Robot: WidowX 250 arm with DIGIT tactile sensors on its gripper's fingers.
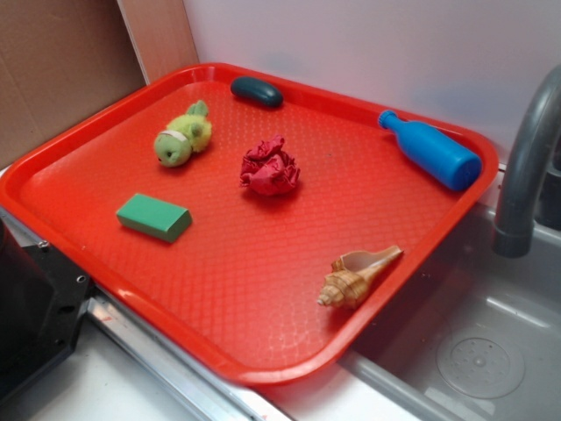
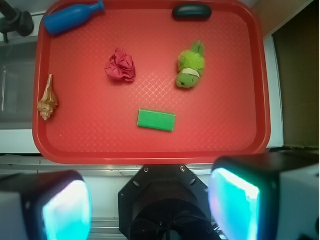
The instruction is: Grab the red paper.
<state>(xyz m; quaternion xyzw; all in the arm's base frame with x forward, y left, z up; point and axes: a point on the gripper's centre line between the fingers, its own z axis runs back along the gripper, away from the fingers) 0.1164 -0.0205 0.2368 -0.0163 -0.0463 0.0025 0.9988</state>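
The red paper [image 1: 270, 167] is a dark crimson wrinkled wad lying near the middle of the red tray [image 1: 254, 289]. In the wrist view it [image 2: 120, 66] sits in the upper left part of the tray [image 2: 150, 147]. My gripper [image 2: 150, 205] hangs high above the tray's near edge, over the robot base, well apart from the paper. Its jaws stand wide apart with nothing between them. The gripper does not show in the exterior view.
On the tray lie a green plush toy [image 1: 182, 138], a green block [image 1: 154, 217], a dark oval object [image 1: 257, 91], a blue bottle [image 1: 431, 150] and a seashell [image 1: 358, 276]. A sink with a grey faucet [image 1: 524, 167] is at the right. The robot base [image 2: 162, 200] sits below the tray.
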